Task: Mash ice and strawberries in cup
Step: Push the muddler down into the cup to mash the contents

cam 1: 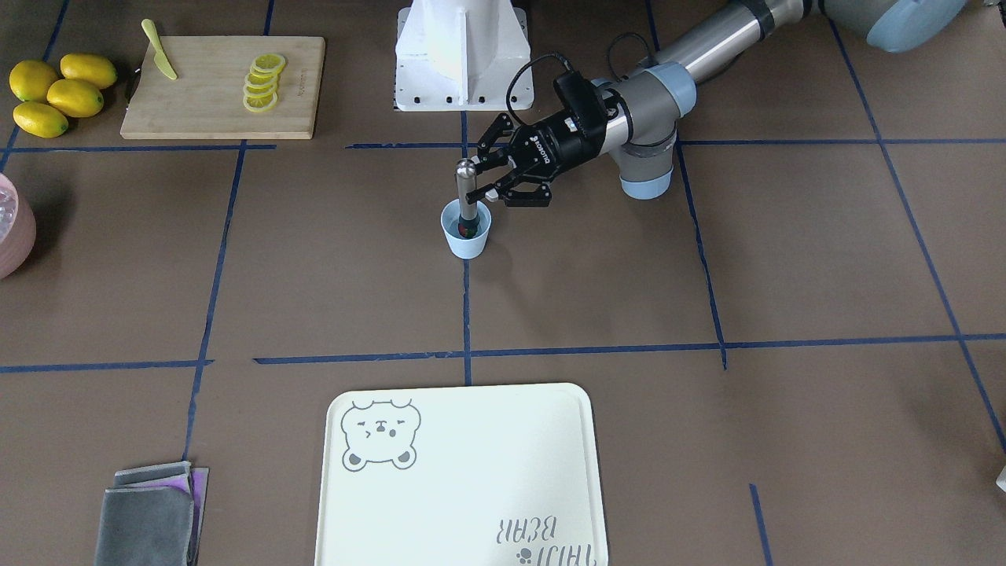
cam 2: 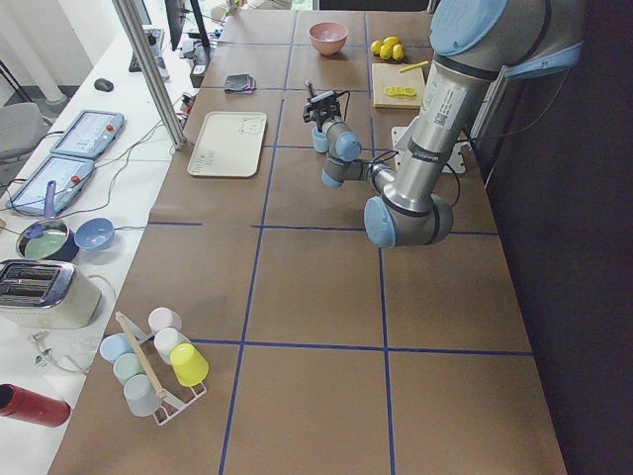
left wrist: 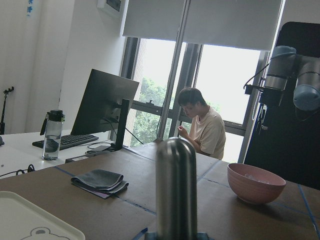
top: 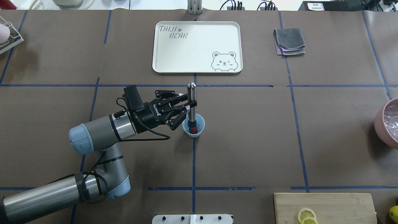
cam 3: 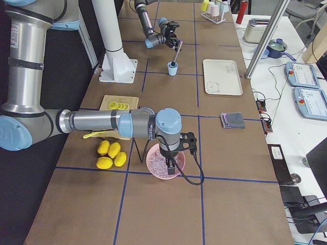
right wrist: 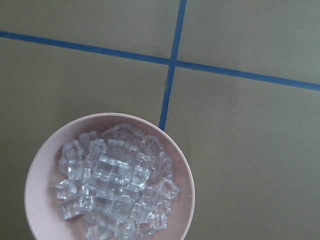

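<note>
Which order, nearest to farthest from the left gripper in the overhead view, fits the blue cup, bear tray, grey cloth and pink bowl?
From the left gripper, shut on the metal masher:
1. cup, just beside it, around the masher's tip.
2. tray, farther up the table's middle.
3. grey cloth, far side, to the right.
4. pink bowl, at the right edge.

My bench is covered in brown paper crossed by blue tape lines. Past it, tall windows let in bright daylight under partly lowered blinds, with green trees outside. A white wall stands to one side. A white desk near it carries a dark monitor, a keyboard and a water bottle. A person sits by the windows.
</note>
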`<state>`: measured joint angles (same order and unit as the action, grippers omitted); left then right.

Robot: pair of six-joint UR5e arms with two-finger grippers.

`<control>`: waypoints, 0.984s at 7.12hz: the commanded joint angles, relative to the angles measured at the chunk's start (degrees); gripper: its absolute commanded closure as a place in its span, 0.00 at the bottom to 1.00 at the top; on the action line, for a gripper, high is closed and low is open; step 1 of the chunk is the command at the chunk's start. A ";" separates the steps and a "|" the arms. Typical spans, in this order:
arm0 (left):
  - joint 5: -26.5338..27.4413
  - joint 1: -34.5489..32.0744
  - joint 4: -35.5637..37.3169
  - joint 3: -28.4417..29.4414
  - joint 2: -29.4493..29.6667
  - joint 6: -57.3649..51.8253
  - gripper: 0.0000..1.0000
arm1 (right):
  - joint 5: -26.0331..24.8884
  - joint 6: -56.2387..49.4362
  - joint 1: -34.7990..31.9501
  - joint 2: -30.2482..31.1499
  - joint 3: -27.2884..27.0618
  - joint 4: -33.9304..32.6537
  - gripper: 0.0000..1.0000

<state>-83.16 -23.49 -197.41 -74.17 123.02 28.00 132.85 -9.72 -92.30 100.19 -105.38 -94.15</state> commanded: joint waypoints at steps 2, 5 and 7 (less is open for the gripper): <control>2.13 2.38 -0.43 2.01 0.20 -3.18 1.00 | 0.04 0.05 0.01 -0.08 0.00 -0.07 0.00; 2.65 2.92 -0.08 -0.26 1.69 -4.18 1.00 | -0.05 0.05 -0.07 -0.08 0.00 0.02 0.00; 2.48 0.99 6.12 -5.77 3.27 -3.30 1.00 | -0.05 -0.04 -0.07 0.01 0.00 -0.07 0.00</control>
<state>-80.59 -21.72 -195.01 -76.56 125.73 24.38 132.80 -9.73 -92.37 100.12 -105.38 -94.20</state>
